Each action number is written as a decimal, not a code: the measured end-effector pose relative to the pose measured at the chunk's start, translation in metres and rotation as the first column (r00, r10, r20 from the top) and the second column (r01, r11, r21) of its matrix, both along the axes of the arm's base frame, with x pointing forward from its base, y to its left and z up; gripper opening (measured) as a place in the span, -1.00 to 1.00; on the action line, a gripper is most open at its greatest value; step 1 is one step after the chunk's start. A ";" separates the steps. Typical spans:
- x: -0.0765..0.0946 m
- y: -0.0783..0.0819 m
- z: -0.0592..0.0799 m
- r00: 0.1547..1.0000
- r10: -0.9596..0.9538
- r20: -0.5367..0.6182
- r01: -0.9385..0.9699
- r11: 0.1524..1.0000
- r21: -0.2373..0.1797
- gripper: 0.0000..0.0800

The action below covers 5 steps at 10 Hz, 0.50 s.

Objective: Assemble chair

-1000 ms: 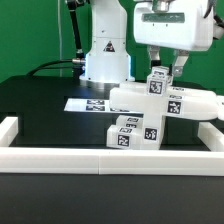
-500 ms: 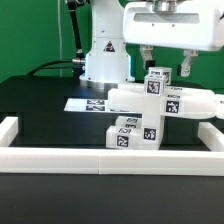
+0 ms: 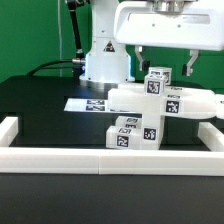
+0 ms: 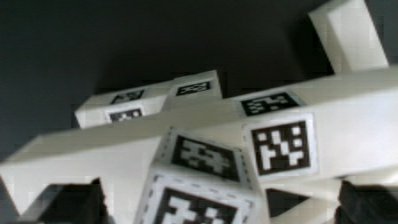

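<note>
While the gripper point(image 3: 162, 60) hangs above the partly joined chair point(image 3: 160, 108) with fingers spread and apparently empty (wrist view shows only tagged white parts), the assembly rests against the border wall point(image 3: 100, 160), probably to brace it.

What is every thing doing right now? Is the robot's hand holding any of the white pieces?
end effector: open, holding nothing, hanging above the chair parts.
chair parts: clustered on the table by the low wall, several stacked or joined, tags facing the camera.
marker board: lying flat on the table.
low white wall: sitting on the table, in from its edge.
</note>
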<state>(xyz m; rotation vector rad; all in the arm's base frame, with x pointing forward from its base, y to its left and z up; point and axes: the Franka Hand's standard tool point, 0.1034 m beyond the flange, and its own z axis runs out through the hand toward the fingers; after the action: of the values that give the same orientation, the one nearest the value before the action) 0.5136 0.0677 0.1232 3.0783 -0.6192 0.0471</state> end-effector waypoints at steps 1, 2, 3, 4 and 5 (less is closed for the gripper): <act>-0.001 0.000 0.000 0.997 0.074 -0.001 -0.074 0.997 -0.002 0.62; -0.001 0.001 0.000 0.981 0.196 -0.003 -0.196 0.981 -0.005 0.62; -0.001 0.001 0.001 0.951 0.308 -0.002 -0.308 0.951 -0.007 0.62; 0.000 0.000 0.001 0.928 0.372 -0.003 -0.372 0.928 -0.009 0.62; 0.000 -0.001 0.001 0.904 0.427 -0.004 -0.427 0.904 -0.011 0.62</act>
<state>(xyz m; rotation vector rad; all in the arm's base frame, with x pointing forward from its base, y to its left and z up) 0.5133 0.0665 0.1243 3.1341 0.0697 0.0474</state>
